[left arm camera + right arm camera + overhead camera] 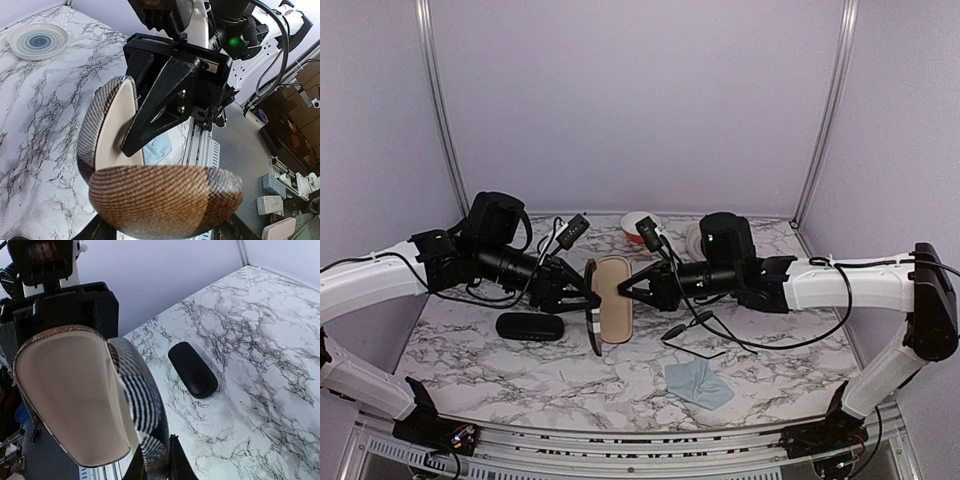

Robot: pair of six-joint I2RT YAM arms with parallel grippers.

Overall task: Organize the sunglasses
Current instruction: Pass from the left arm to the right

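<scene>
The brown plaid case point(611, 306) hangs open above the table's middle, its beige lining point(70, 390) facing up. My left gripper point(586, 297) is shut on one half of the plaid case point(165, 200), which fills the bottom of the left wrist view. My right gripper point(159, 466) pinches the striped edge point(142, 405) of the other half from the opposite side. The sunglasses point(692, 328), thin black wire with dark lenses, lie on the marble just right of the case, apart from both grippers. The glossy black case point(530, 327) lies shut at the left.
A light blue cloth point(698, 383) lies near the front, right of centre. A red bowl point(640, 228) and a pale plate point(697, 238) stand at the back. Black cables trail from the right arm over the sunglasses' area.
</scene>
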